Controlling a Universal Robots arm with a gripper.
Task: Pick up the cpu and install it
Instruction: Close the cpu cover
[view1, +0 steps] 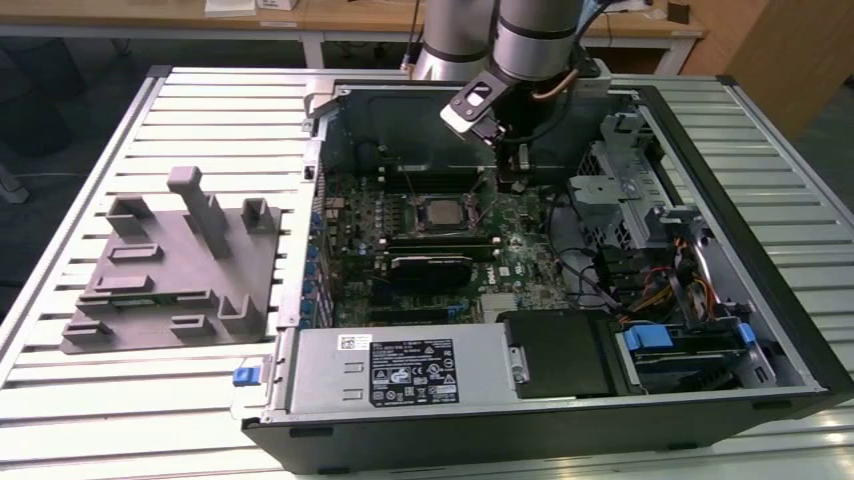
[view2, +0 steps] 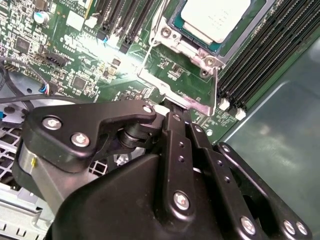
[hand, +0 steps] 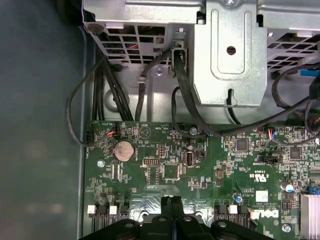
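Note:
The cpu (view2: 216, 16), a flat square chip with a pale silver top, lies inside the socket frame (view2: 197, 50) on the green motherboard; in the exterior view the cpu (view1: 442, 211) sits mid-board. My gripper (view2: 173, 111) is shut, its black fingers pressed together with nothing seen between them. The tips stand beside the socket at the metal plate's edge, close to the thin lever (view2: 149, 47). In the first wrist view the gripper (hand: 171, 201) points at the board. In the exterior view the gripper (view1: 517, 178) hangs just to that view's right of the cpu.
The open computer case (view1: 747, 250) surrounds the board, with memory slots (view2: 260, 55), black cables (hand: 107, 85), a metal drive cage (hand: 230, 55) and a power supply (view1: 400, 370). A grey fixture block (view1: 174, 270) with upright posts stands on the slatted table at the exterior view's left.

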